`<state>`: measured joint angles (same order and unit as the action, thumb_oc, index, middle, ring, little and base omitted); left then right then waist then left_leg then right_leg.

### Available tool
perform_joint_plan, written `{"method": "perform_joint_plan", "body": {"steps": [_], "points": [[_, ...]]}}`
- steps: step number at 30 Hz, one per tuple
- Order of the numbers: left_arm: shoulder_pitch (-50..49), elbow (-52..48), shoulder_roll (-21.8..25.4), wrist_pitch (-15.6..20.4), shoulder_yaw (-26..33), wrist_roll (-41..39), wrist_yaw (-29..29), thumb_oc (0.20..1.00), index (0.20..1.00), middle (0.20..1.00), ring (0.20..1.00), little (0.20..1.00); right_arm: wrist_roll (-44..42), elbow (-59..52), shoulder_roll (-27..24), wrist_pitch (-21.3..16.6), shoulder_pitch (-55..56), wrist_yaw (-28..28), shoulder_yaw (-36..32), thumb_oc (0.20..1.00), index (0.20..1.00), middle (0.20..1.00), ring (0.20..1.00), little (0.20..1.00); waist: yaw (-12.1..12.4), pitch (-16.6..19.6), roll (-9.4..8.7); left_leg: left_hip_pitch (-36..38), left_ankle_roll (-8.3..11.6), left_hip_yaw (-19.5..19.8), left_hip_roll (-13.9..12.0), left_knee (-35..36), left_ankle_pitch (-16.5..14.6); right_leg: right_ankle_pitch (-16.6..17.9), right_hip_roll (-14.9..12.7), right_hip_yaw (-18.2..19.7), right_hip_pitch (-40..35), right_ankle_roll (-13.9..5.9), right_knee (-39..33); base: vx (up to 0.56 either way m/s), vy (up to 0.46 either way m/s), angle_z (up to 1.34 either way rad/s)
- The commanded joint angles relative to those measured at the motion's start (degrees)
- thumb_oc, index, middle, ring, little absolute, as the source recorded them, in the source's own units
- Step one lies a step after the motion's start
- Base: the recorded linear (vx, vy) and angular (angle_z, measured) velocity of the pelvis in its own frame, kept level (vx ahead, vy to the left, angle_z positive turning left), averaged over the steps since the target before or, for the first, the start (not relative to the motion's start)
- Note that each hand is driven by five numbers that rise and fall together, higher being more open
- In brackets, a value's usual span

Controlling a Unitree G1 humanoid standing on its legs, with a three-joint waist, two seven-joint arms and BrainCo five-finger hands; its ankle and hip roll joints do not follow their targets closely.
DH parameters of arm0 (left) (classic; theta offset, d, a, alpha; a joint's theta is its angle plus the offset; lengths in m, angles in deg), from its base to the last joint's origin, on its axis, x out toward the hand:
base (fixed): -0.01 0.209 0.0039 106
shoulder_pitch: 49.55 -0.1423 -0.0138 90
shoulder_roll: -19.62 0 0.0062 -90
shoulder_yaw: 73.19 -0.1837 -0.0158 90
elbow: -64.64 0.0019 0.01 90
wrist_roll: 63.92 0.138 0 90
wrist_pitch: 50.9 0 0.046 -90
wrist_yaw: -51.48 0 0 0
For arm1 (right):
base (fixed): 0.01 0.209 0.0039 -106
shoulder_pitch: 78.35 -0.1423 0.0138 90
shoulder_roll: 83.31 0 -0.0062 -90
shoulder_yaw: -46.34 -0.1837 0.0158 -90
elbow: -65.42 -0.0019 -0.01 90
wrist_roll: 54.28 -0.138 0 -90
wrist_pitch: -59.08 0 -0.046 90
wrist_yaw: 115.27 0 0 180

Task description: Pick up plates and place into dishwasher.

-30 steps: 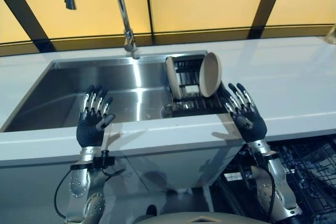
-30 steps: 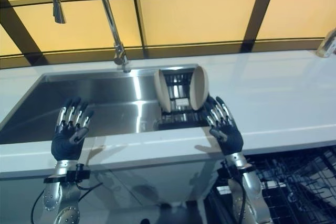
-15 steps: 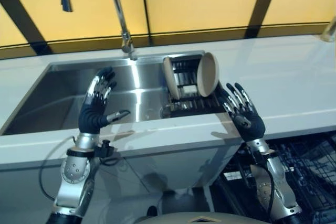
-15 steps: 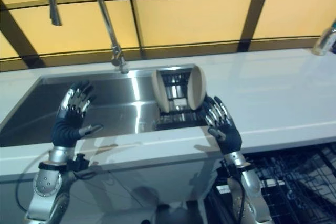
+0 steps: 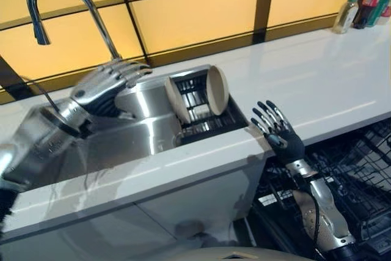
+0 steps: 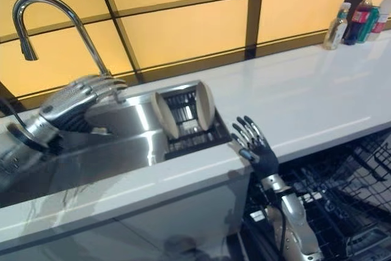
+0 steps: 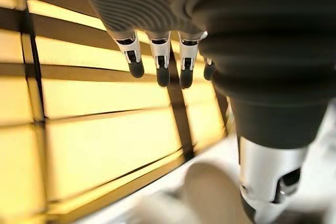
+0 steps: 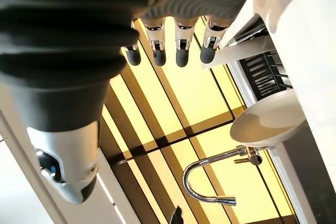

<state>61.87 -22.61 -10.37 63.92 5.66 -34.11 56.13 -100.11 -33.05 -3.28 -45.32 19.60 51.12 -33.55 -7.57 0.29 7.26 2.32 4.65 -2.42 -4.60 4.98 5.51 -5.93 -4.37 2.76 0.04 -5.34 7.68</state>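
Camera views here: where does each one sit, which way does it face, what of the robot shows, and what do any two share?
Left eye view: head, looking down at the sink; left hand raised, right hand by the counter edge.
Right eye view: same scene; two plates upright in the rack.
Left wrist view: along its open fingers toward the yellow wall.
Right wrist view: along its fingers; faucet, one plate.
Shared: both eyes and the right wrist see faucet and plates.

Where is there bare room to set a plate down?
The white counter lies bare between the sink and the bottles. The rack with two plates is crowded. The left hand hovers over the basin.
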Motion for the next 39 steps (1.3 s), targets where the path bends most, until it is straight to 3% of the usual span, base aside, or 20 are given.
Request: {"method": "perform_joint_plan", "body": {"steps": [1,6,22,25,28,30,33,39], "points": [[10.3,1.8,5.1,-2.1,-3.8,4.2,-1.5,1.0,1.0,1.0,1.0,1.0,-2.1,-2.5,-1.0,-2.2,-6.7,0.4,2.9,1.0,1.0,1.0,1.0,1.0,-1.7,-1.1,-2.36,0.7,-3.68,-3.0,3.4,-5.7,-8.5,5.2,-0.4,-0.2,0.5,-3.01,-4.9,0.05,-0.004,0.0],[19.3,3.5,7.9,-1.3,-14.0,5.6,-2.5,1.0,1.0,1.0,1.0,1.0,-2.9,-2.3,-2.5,-3.6,-6.8,1.8,4.5,1.0,1.0,1.0,1.0,1.0,-1.8,-1.2,-2.14,0.8,-3.64,-3.1,3.3,-5.8,-8.6,5.1,-0.5,-0.4,0.6,-3.3,-4.3,0.02,-0.003,0.0],[29.1,4.9,7.8,-0.8,-26.3,4.3,-3.7,1.0,1.0,1.0,1.0,1.0,-3.7,-1.4,-4.1,-5.5,-7.0,3.5,6.1,1.0,1.0,1.0,1.0,1.0,-2.5,-1.3,-2.14,1.2,-3.72,-3.8,3.2,-5.6,-8.7,5.0,-0.4,-0.1,0.8,-3.67,-3.8,0.01,-0.004,0.0],[28.4,10.1,5.8,-0.5,-29.0,8.2,-0.6,1.0,1.0,1.0,1.0,1.0,-4.1,-1.4,-4.5,-5.4,-6.0,4.1,5.4,1.0,1.0,1.0,1.0,1.0,-3.6,-1.4,-2.53,1.6,-4.03,-4.6,3.1,-5.3,-9.0,5.2,-0.1,0.9,1.0,-3.91,-3.7,0.14,-0.048,-0.02],[21.5,20.6,0.7,-2.8,-29.2,16.8,6.6,1.0,1.0,1.0,1.0,1.0,-3.3,-3.2,-7.2,-6.1,-4.9,5.1,2.9,1.0,1.0,1.0,1.0,1.0,-6.1,-2.6,-3.23,1.9,-4.67,-6.3,3.1,-5.1,-9.1,5.5,0.5,3.2,2.3,-4.11,-2.4,0.14,-0.045,-0.21],[16.7,26.9,-0.3,-2.2,-26.1,20.1,7.7,1.0,1.0,1.0,1.0,1.0,-7.6,-5.1,-9.3,-4.4,-1.2,3.0,-5.6,1.0,1.0,1.0,1.0,1.0,-8.4,-3.3,-3.53,2.3,-4.99,-8.0,3.1,-4.9,-9.4,5.7,0.6,4.3,2.8,-4.4,-1.7,0.12,-0.034,-0.43],[14.7,27.1,0.0,-2.7,-25.4,22.0,7.0,1.0,1.0,1.0,1.0,1.0,-8.5,-5.8,-9.8,-3.4,1.0,1.4,-9.5,1.0,1.0,1.0,1.0,1.0,-9.5,-3.4,-3.33,2.0,-5.04,-8.8,3.0,-4.9,-9.2,6.2,0.7,4.8,3.7,-4.46,-1.2,0.05,-0.006,-0.48],[12.4,28.2,-0.2,-4.1,-24.1,25.4,15.2,1.0,1.0,1.0,1.0,1.0,-10.4,-6.9,-9.9,-2.7,4.3,-1.9,-12.4,1.0,1.0,1.0,1.0,1.0,-10.8,-3.4,-3.5,2.0,-5.11,-9.7,3.1,-4.7,-9.0,6.5,0.6,5.1,4.1,-4.55,-1.0,0.06,-0.009,-0.2]]}}
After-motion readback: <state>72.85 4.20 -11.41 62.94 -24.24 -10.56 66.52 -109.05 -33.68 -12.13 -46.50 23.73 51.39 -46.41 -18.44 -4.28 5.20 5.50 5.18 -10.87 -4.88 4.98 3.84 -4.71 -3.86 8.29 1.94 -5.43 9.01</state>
